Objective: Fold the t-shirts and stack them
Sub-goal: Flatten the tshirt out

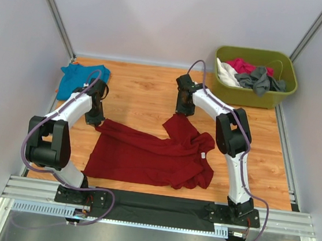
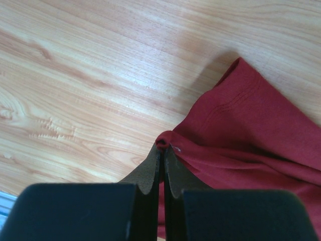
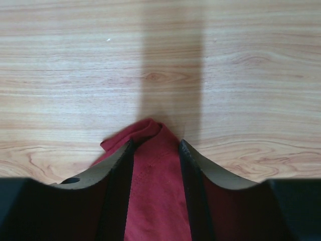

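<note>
The teal-blue t-shirt (image 1: 83, 79) lies crumpled at the far left corner of the wooden table (image 1: 141, 92), just beyond my left arm and well apart from the other shirt. My left gripper (image 2: 162, 149) is a little above the tabletop with its fingers pressed fully together, and I can see a small tuck of red cloth pinched at their tips: it has the far left corner of the dark red t-shirt (image 1: 145, 153). That shirt spreads across the middle of the table in front of the arm bases, flat on its left half and rumpled and bunched toward the right, where a small white label (image 1: 202, 155) shows near the edge. Its far right corner rises in a ridge to my right gripper (image 3: 156, 143), whose fingers stand part-way apart with the red cloth filling the gap between them; I cannot tell whether they press it or merely flank it. At the far right corner stands an olive-green bin (image 1: 253, 99) holding a pink garment (image 1: 243, 66), a white garment (image 1: 227, 74) and a dark grey garment (image 1: 260, 79).
</note>
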